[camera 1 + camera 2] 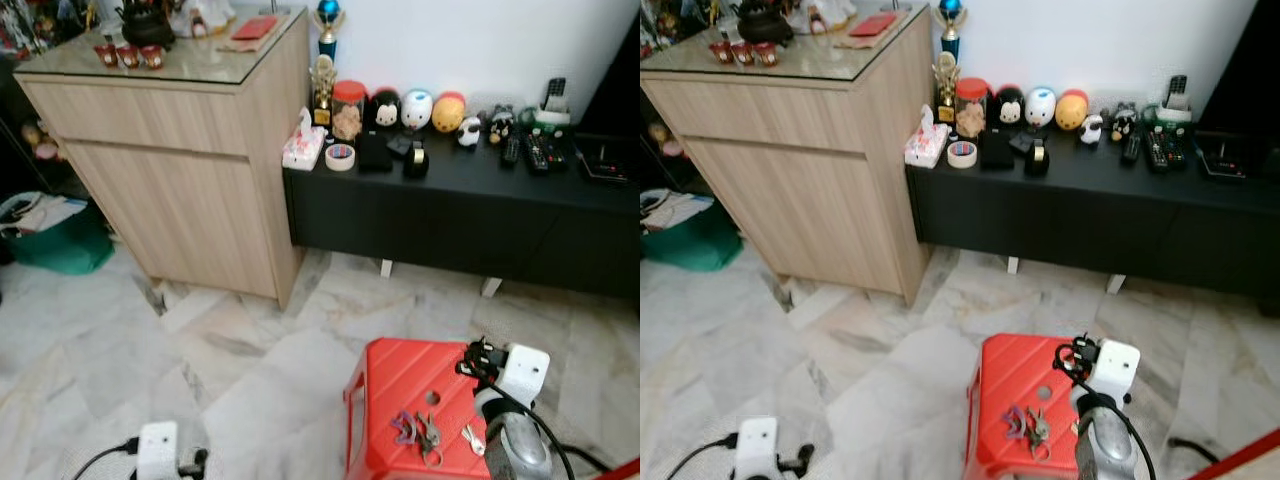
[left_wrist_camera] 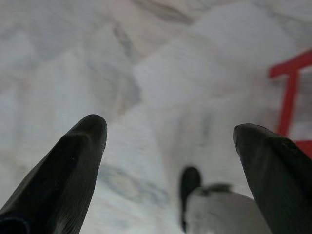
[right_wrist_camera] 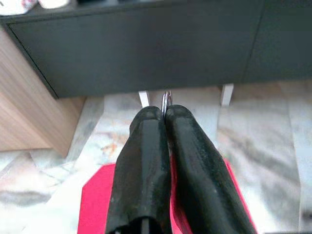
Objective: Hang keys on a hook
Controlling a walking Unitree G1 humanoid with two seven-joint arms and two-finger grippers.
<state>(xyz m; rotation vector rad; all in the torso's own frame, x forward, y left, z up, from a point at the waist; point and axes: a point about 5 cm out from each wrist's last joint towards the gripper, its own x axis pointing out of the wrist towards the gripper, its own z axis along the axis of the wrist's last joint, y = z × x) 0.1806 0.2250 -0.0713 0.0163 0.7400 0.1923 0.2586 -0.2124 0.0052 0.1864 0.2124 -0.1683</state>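
Jaws of the right gripper [image 3: 163, 113] were pressed fully together, w/ a thin metal ring [image 3: 166, 99] nipped right at the tips and poking out past them. That's prob. the split ring of a key set, held by the ring so the loop stays free to slip over a hook. A bunch of keys [image 1: 428, 437] w/ a purple tag lay on the red stool [image 1: 400, 375], near its front edge and just beside the right arm. Couldn't tell whether that bunch was joined to the pinched ring or was a separate set. The stool prob. served as a low staging spot, within reach w/o bending far. The right forearm was held low over the stool's right side, wrist roughly level, fingers aimed fwd toward the low black cabinet [image 1: 450, 215]. Left gripper [image 2: 170, 131] hung idle on the other side, jaws wide apart and holding nothing, over the marble floor [image 1: 250, 380]. Further out, the black cabinet's tabletop carried a tape roll [image 1: 340, 157], round toy figures and remotes [image 1: 530, 152]. The wooden cabinet [image 1: 180, 190] stood touching its left end. Which hook was meant I couldn't tell, so my guess is the robot needs to turn or walk before any hanging.
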